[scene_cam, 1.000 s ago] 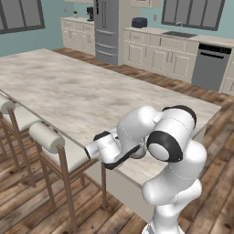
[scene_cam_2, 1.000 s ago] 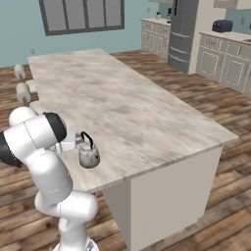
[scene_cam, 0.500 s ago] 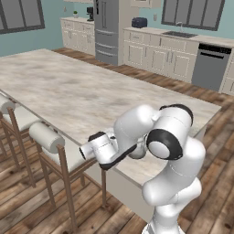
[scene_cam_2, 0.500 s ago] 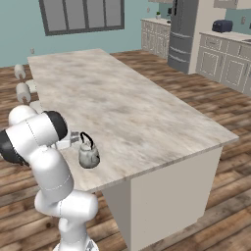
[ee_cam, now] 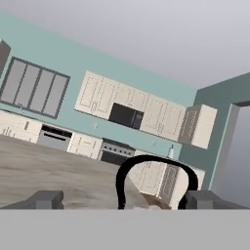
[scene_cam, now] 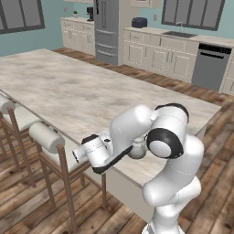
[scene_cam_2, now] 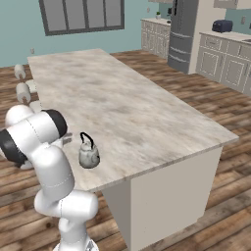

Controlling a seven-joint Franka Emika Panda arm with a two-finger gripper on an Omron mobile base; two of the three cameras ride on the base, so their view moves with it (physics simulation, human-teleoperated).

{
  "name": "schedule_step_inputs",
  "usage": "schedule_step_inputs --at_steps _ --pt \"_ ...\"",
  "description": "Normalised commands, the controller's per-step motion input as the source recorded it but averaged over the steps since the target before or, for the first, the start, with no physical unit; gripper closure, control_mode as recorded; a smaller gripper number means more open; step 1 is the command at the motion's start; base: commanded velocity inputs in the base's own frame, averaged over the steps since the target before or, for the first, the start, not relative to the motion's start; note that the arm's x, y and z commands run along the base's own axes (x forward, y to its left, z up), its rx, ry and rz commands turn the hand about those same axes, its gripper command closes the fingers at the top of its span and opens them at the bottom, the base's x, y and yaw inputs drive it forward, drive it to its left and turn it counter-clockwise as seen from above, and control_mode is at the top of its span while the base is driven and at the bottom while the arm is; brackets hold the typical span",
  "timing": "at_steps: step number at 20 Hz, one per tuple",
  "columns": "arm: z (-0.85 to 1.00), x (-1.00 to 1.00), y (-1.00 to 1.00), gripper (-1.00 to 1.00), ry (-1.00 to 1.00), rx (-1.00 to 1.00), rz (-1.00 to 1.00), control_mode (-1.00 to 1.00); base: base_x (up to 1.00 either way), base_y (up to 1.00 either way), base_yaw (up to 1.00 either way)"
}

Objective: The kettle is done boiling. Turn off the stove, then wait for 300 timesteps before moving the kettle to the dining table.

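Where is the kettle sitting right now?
In the right base view the kettle stands upright on the dining table, near its front edge, just right of the robot's arm.

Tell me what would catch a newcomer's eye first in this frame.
The big white arm curled at the near corner of the dining table dominates both base views. Next comes the small silver kettle, standing upright alone near the table's near edge, right beside the arm. In the hand view its black arched handle looms close between the open gripper fingertips, with the far kitchen wall behind.
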Motion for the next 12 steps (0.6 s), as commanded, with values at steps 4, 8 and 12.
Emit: schedule_step_inputs --at_steps 4,8,12 --pt "0.07 -0.27 0.11 -1.0 -0.03 -0.01 0.0 -1.0 0.0 0.0 0.0" --pt "0.26 -0.39 0.0 -1.0 -0.06 -0.04 0.0 -1.0 0.0 0.0 0.0" --pt "0.36 -0.4 0.0 -1.0 -0.05 -0.04 0.0 -1.0 0.0 0.0 0.0"
